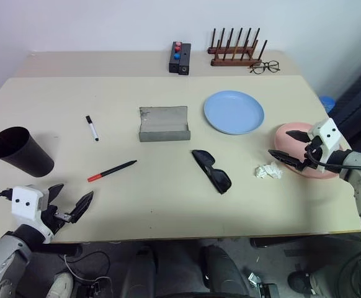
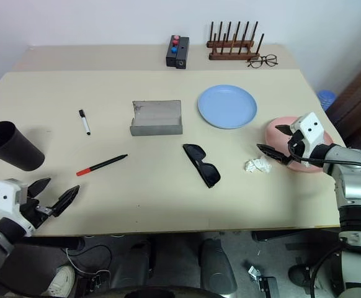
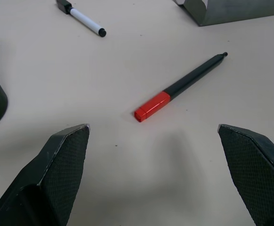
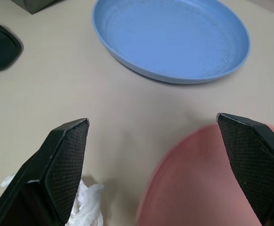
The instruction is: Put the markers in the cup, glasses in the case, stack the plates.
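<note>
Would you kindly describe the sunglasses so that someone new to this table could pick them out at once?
Start at the grey case standing open mid-table, then look toward the near edge and slightly right. The sunglasses lie there folded, left of the crumpled white paper. Their thick black frame and dark lenses set them apart from the thin-rimmed clear spectacles at the far edge beside the wooden rack.

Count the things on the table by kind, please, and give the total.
Markers: 2, white one, black one with red end
Plates: 2, blue, pink
Eyewear: 2, sunglasses, spectacles
Cup: 1
Grey case: 1
Button box: 1
Wooden rack: 1
Crumpled paper: 1
Total: 11
</note>
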Available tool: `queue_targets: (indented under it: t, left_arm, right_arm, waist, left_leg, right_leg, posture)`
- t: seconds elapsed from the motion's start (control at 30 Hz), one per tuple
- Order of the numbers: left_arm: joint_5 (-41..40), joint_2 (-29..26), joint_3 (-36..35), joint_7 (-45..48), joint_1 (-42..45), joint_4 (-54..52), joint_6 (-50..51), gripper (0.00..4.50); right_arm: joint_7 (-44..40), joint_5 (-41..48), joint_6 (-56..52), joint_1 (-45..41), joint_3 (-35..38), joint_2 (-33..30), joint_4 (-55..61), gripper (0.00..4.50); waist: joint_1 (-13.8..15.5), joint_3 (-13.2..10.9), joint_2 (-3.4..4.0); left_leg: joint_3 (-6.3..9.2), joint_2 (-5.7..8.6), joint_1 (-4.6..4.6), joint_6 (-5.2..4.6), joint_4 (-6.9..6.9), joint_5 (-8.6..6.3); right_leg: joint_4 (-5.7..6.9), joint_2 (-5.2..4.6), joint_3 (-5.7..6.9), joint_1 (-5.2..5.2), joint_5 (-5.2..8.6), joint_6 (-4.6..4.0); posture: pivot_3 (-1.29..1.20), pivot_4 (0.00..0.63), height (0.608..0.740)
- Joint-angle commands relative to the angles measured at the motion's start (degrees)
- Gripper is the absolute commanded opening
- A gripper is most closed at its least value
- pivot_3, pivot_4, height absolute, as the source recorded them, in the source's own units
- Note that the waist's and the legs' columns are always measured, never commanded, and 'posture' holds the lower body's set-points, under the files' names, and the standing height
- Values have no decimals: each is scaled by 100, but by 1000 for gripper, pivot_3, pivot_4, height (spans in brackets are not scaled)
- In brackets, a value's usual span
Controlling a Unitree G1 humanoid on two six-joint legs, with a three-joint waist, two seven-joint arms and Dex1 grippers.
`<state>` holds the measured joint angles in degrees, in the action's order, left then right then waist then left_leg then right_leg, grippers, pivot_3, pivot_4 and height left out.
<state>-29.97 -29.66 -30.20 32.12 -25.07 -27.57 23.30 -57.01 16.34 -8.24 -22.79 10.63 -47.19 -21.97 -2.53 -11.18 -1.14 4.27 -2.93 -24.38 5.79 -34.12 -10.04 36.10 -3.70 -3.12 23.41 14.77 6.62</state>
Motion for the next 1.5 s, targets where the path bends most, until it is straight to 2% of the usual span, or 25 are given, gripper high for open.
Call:
queue_targets:
  t: [0.03,0.33,0.43,0.73,0.97,1.1,1.27,1.43,1.5]
  left_arm:
    - [64,3,-70,37,60,42,-232,4500]
    - [119,7,172,-49,243,-89,-155,4500]
    - [182,-82,320,-96,415,-90,-57,4500]
    - [145,-456,1004,-221,1600,19,696,4500]
    - [591,-1386,1975,-107,3054,517,1802,4500]
    - [570,-1964,2549,385,3739,641,2483,4500]
    - [579,-2546,3054,924,4158,801,3083,4500]
    - [544,-2828,3370,1316,4356,729,3411,4500]
    - [529,-2866,3386,1365,4333,688,3509,3966]
  right_arm:
    - [-1,2,183,-165,107,-26,-58,4433]
    - [-6,27,252,-177,34,123,114,4433]
    - [82,18,214,-170,-113,364,348,4433]
    - [450,-66,95,-374,-591,1074,1207,4433]
    - [636,106,-462,-101,-764,1229,2492,4433]
    - [684,231,-814,204,-941,1297,3243,4433]
    - [278,455,-1197,537,-1438,1152,4093,4433]
    - [61,537,-1312,636,-1824,1173,4494,4433]
    - [115,520,-1312,619,-1917,1268,4473,4500]
  waist:
    - [-1,0,0]
    - [2,0,0]
    - [1,1,0]
    - [20,1,2]
    - [21,1,2]
    - [11,1,1]
    - [-4,0,3]
    - [4,-2,-1]
    - [6,-2,-1]
  left_leg:
    - [0,0,0,0,0,0]
    - [0,0,0,0,0,0]
    - [0,0,1,0,0,0]
    - [0,0,1,0,0,1]
    - [3,-1,2,0,1,1]
    - [3,-1,-1,-1,3,1]
    - [3,-3,1,-1,10,0]
    - [3,-3,-1,-1,9,0]
    - [3,-3,-1,-1,7,0]
  right_leg:
    - [0,0,0,0,0,0]
    - [1,1,-1,-1,0,0]
    - [1,2,-1,-2,0,0]
    - [5,4,-2,-3,-2,3]
    - [11,7,-1,-3,-2,5]
    - [9,7,-1,-1,0,8]
    - [12,8,-1,4,0,7]
    - [10,7,-1,5,1,7]
    - [10,7,-1,4,1,6]
  posture:
    - [0,150,738]
    - [0,150,738]
    - [0,150,738]
    - [0,150,738]
    - [0,150,738]
    - [0,150,738]
    - [0,150,738]
    - [0,150,738]
    - [0,150,738]
